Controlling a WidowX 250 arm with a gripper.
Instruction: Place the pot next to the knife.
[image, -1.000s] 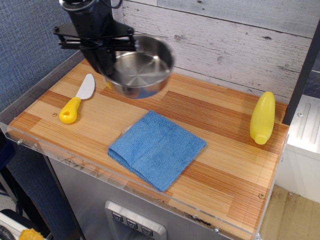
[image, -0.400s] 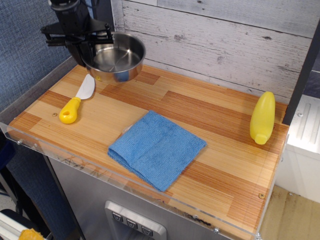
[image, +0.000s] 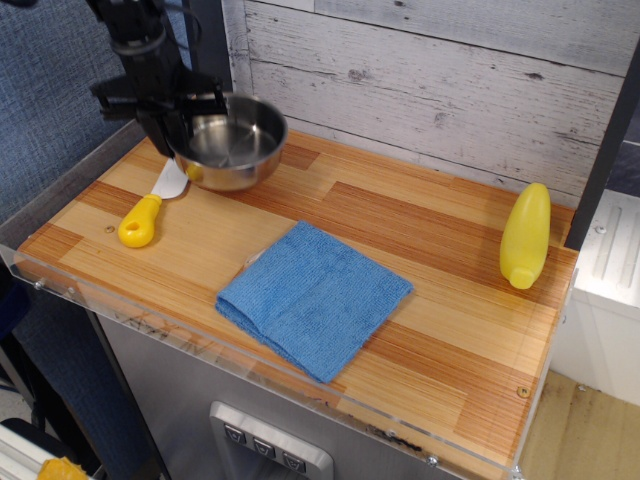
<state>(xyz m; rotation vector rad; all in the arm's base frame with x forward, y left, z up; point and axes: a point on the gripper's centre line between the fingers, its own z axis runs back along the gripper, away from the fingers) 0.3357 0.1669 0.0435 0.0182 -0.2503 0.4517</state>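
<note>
The pot (image: 232, 140) is a shallow shiny steel pan at the back left of the wooden table, low over or on the surface; I cannot tell which. My black gripper (image: 168, 118) is shut on the pot's left rim. The knife (image: 150, 205), with a yellow handle and a white blade, lies just left of and in front of the pot. The blade tip is partly hidden behind the pot's edge and the gripper.
A folded blue cloth (image: 312, 295) lies in the middle front of the table (image: 440, 330). A yellow bottle (image: 525, 236) lies at the far right. A plank wall runs along the back, a blue panel along the left. A clear rim edges the table's front.
The gripper has carried the pot leftward and down, from above the table's middle back to the back left beside the knife. The pot now overlaps the knife's blade tip in view.
</note>
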